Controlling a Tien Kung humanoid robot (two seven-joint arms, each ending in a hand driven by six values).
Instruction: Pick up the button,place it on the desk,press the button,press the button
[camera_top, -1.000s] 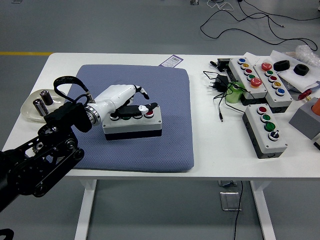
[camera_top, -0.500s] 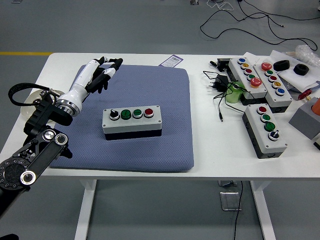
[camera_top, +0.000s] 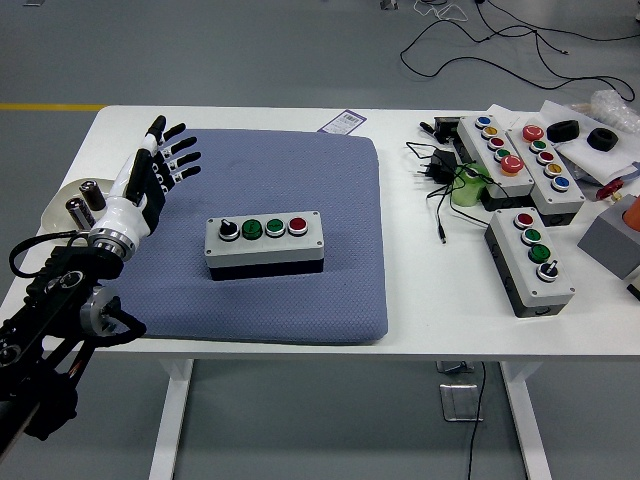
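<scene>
Two small metal cylinders (camera_top: 85, 200) stand in a clear shallow dish (camera_top: 57, 215) that sits on the white table (camera_top: 420, 300) just off the left edge of the blue pad (camera_top: 300, 290). The button box (camera_top: 264, 245) lies flat near the middle of that pad, long side running left to right. It is a grey box with a darker base, and its top carries a row of four controls: a black-and-white knob at the left end, two green buttons beside it, and a red button at the right end. The left hand (camera_top: 148, 177) is raised over the pad's left edge, well apart from the box, white-bodied with black-tipped fingers (camera_top: 178, 150) spread wide and holding nothing. Three more button boxes (camera_top: 528, 205) and a tangle of cable lie on the table to the right of the pad.
</scene>
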